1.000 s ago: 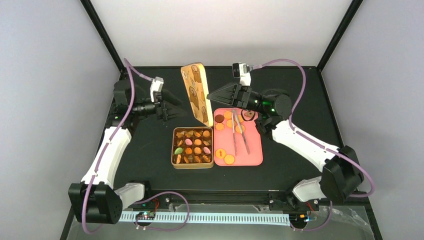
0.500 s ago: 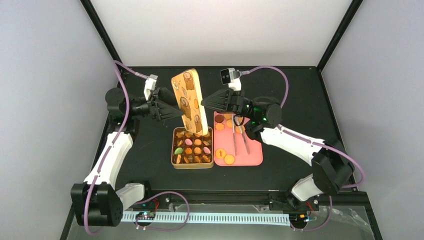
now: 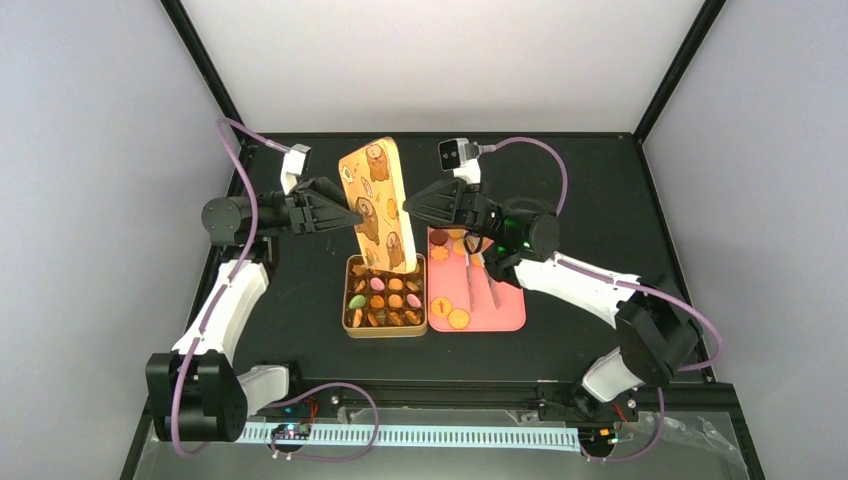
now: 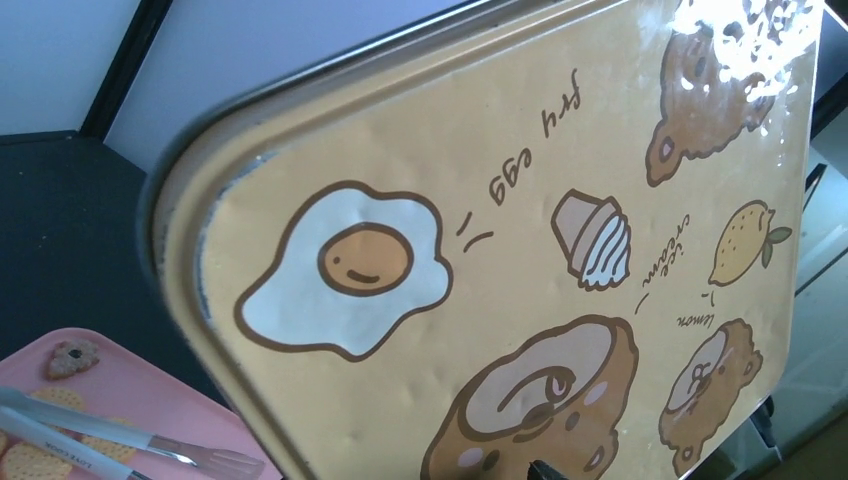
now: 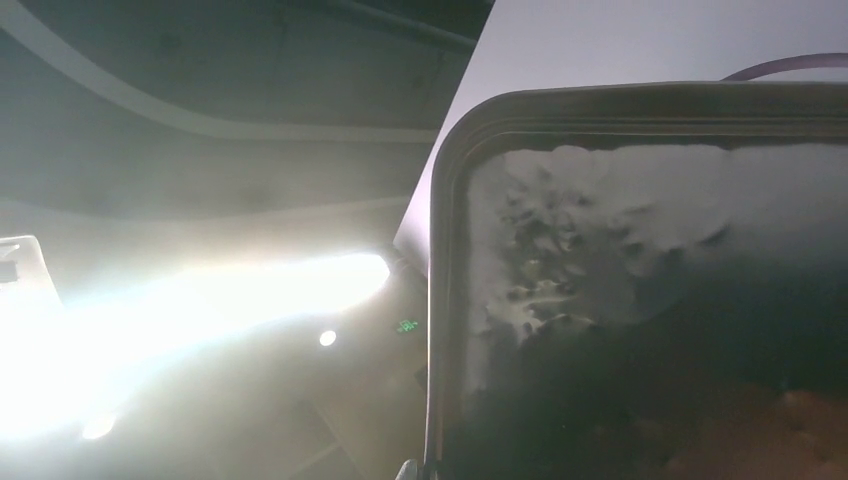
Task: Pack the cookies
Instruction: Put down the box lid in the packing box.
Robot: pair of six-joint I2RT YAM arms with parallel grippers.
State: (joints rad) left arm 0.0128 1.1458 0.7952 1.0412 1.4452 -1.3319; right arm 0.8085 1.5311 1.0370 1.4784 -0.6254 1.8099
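Observation:
The cookies fill the brown compartments of the open tin (image 3: 349, 318), among them an orange one (image 3: 396, 285). More cookies (image 3: 458, 318) lie on the pink tray (image 3: 508, 308). The tin's orange cartoon lid (image 3: 373, 200) stands upright over the tin's far edge. My right gripper (image 3: 408, 207) is shut on the lid's right rim, and the right wrist view shows its dark inner side (image 5: 640, 300). My left gripper (image 3: 354, 213) touches the lid's left side. In the left wrist view the lid's printed face (image 4: 520, 260) hides the fingers, except one dark tip (image 4: 545, 470).
Metal tongs (image 3: 478, 270) lie along the pink tray, which stands right of the tin. The left wrist view also shows the tray (image 4: 130, 395), a flower-shaped cookie (image 4: 72, 358) and the tongs (image 4: 110, 445). Black frame posts rise at the table's far corners.
My right gripper has carried the lid left and stood it upright over the tin. My left gripper has moved slightly left, and the lid has come to it.

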